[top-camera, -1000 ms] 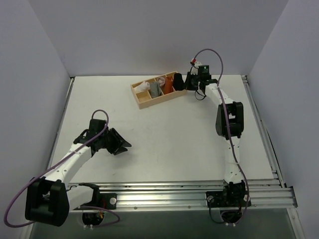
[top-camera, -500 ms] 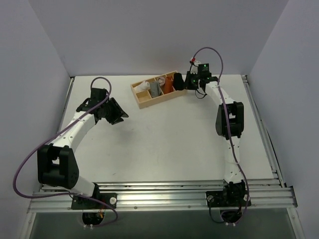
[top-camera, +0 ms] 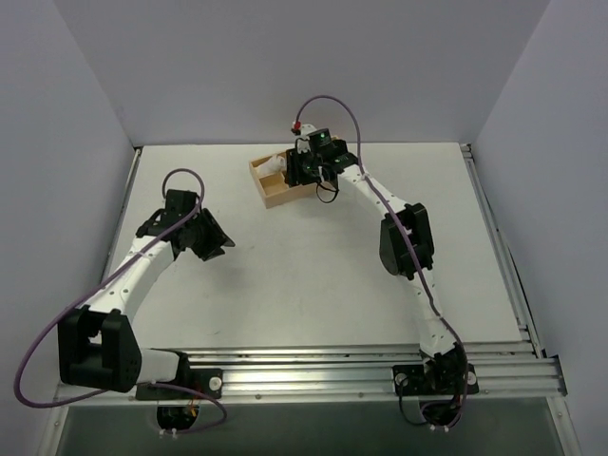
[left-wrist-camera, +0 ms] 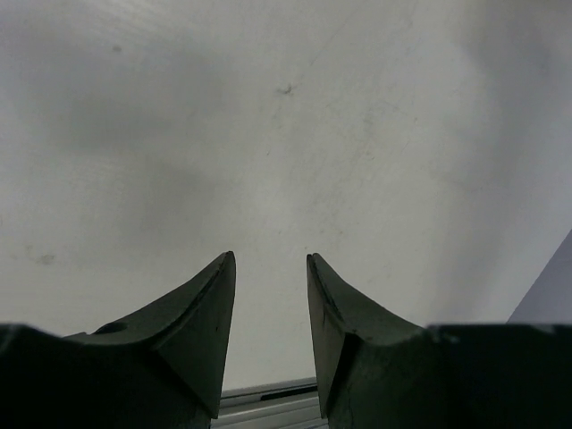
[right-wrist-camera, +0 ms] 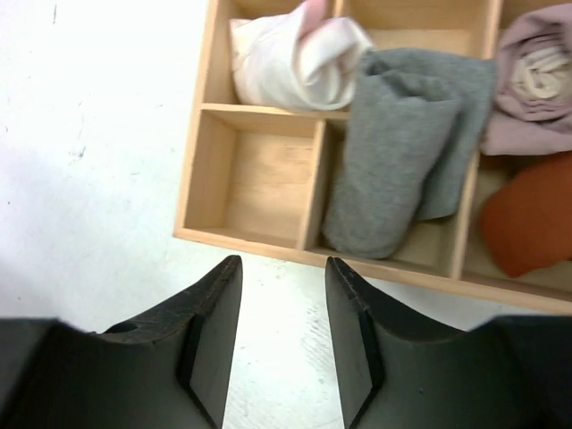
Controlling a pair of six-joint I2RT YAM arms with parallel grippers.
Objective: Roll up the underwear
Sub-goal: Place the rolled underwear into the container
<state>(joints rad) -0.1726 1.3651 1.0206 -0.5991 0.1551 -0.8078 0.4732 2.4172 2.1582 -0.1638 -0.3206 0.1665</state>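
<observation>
Beneath the right hand (right-wrist-camera: 281, 261), wooden tray (right-wrist-camera: 259, 111), grey roll (right-wrist-camera: 398, 152) hidden overhead.

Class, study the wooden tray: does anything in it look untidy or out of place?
The grey roll sprawls loosely and touches the white roll, whose end overhangs their shared divider. One compartment beside them sits empty. Nothing looks spilled or damaged.

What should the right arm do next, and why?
Probably lower the right tool to the rolls in the tray: its jaws stand open with nothing between them, just outside an empty compartment, and the black underwear shows in part at the tray's right end. The left tool hangs open over the table.
</observation>
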